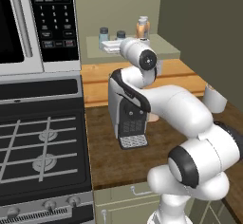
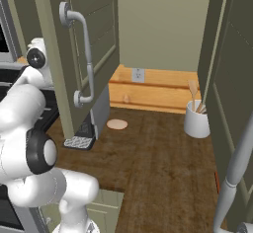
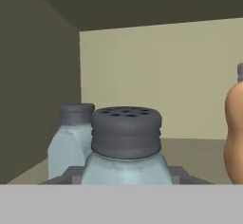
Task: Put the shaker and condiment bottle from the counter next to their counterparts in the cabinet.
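You see the cabinet shelf (image 1: 166, 51), pale olive-beige and flat. On it stand a blue-grey-capped shaker (image 1: 104, 36), a dark-capped shaker (image 3: 124, 144) just beside it, and an orange-tan bottle (image 1: 142, 27) further right. Below, the dark wood-grain tabletop (image 2: 158, 158) bears the coffee machine (image 1: 124, 118), a white utensil crock (image 2: 196, 120) and a small pale disc (image 2: 117, 124).

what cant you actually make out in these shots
- Gripper: in the hand view the shaker sits between its tips, but contact falls at the bottom edge, so the grip is unconfirmed.
- Orange bottle: cut off by the right edge of the hand view.
- Second shaker: partly hidden behind the near one.
- Cabinet shelf: in the left base view, the arm's wrist covers part of it.
- White crock: partly hidden by the cabinet door.
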